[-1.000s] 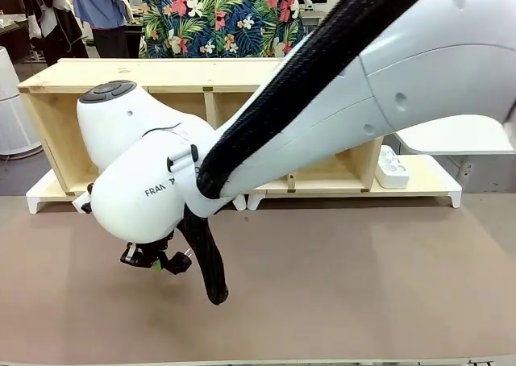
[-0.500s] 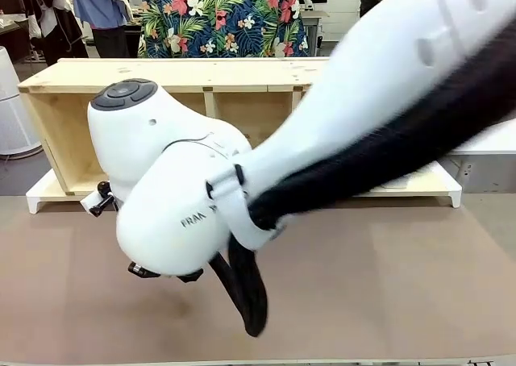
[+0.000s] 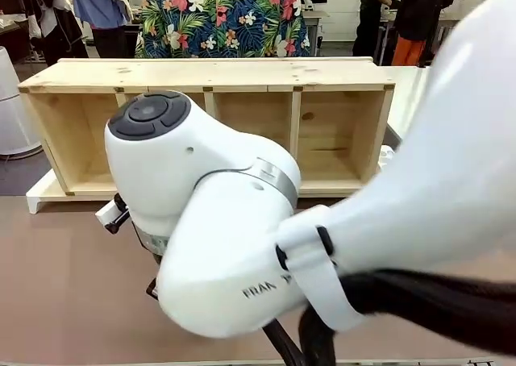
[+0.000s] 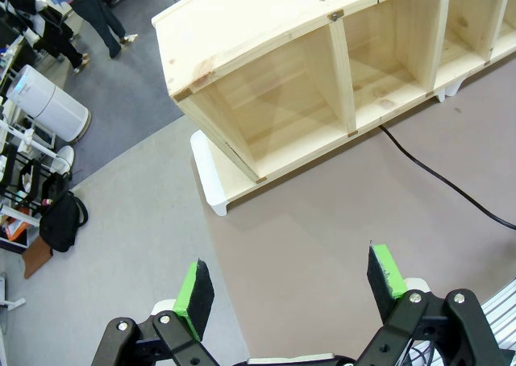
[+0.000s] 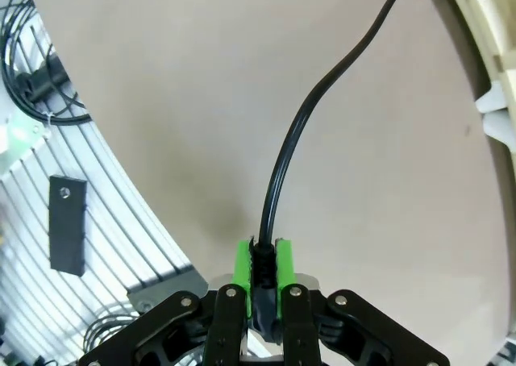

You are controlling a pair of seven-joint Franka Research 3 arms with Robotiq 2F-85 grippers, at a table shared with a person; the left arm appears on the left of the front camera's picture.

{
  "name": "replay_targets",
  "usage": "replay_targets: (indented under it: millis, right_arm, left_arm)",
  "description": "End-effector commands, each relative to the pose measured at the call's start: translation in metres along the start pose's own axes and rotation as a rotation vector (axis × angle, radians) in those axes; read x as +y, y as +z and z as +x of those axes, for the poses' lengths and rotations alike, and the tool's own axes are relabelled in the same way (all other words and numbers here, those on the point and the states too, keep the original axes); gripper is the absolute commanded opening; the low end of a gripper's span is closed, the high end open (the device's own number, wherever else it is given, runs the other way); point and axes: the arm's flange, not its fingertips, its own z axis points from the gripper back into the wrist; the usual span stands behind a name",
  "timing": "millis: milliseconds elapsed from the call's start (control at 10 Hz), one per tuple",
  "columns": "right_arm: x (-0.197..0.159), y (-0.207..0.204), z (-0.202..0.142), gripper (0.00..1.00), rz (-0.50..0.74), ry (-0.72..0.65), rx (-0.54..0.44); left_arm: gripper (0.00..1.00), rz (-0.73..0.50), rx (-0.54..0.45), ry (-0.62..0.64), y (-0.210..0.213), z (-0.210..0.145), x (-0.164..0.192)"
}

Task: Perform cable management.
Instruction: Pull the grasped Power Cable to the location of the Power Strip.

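In our right wrist view, the right gripper (image 5: pixel 263 257) has its green pads (image 5: pixel 241 261) pressed tight on the long, thin, glossy black power cable (image 5: pixel 290 136), which sits pinched between them. From the pads the cable rises toward twelve o'clock. It then bends off toward one o'clock and leaves at the top edge, close to the pale wooden open-fronted shelf unit (image 5: pixel 496 19) at two o'clock. Beneath it lies the flat brown table top (image 5: pixel 161 100).

In our left wrist view, the left gripper (image 4: pixel 290 281) stands wide open. Its two green-tipped fingers (image 4: pixel 193 289) are well apart and hold nothing, with bare table top (image 4: pixel 306 221) between them. The cable (image 4: pixel 443 182) lies on the table at three o'clock, running from the foot of the shelf unit (image 4: pixel 274 51) out to the right edge.

From the front, our white right arm (image 3: pixel 210 245) comes in from three o'clock and crosses the middle. A thick black braided hose (image 3: pixel 435 301) hangs under it at five o'clock. Behind it, at twelve o'clock, stands the shelf unit (image 3: pixel 242 80), and beyond that a person in a floral shirt (image 3: pixel 218 15).
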Motion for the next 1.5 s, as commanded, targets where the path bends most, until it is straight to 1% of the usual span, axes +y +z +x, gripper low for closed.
replay_targets:
  millis: [0, 300, 500, 700, 800, 1400]
  right_arm:
    - [0.010, 0.005, -0.024, 0.15, -0.007, -0.041, -0.053]
    - [0.031, 0.015, -0.051, 0.15, -0.058, -0.071, -0.098]
    - [0.039, 0.015, -0.065, 0.15, -0.076, -0.098, -0.115]
    - [0.035, 0.010, -0.061, 0.15, -0.057, -0.096, -0.136]
    - [0.036, 0.018, -0.061, 0.15, -0.083, -0.068, -0.100]
    - [0.036, 0.018, -0.061, 0.15, -0.083, -0.068, -0.100]
  left_arm:
    - [1.00, 0.005, -0.010, 0.015, -0.002, 0.003, 0.000]
    - [1.00, 0.005, -0.010, 0.015, -0.002, 0.003, 0.000]
    - [1.00, 0.005, -0.010, 0.015, -0.002, 0.003, 0.000]
    - [1.00, 0.005, -0.010, 0.015, -0.002, 0.003, 0.000]
    - [1.00, 0.005, -0.010, 0.015, -0.002, 0.003, 0.000]
    - [1.00, 0.005, -0.010, 0.015, -0.002, 0.003, 0.000]
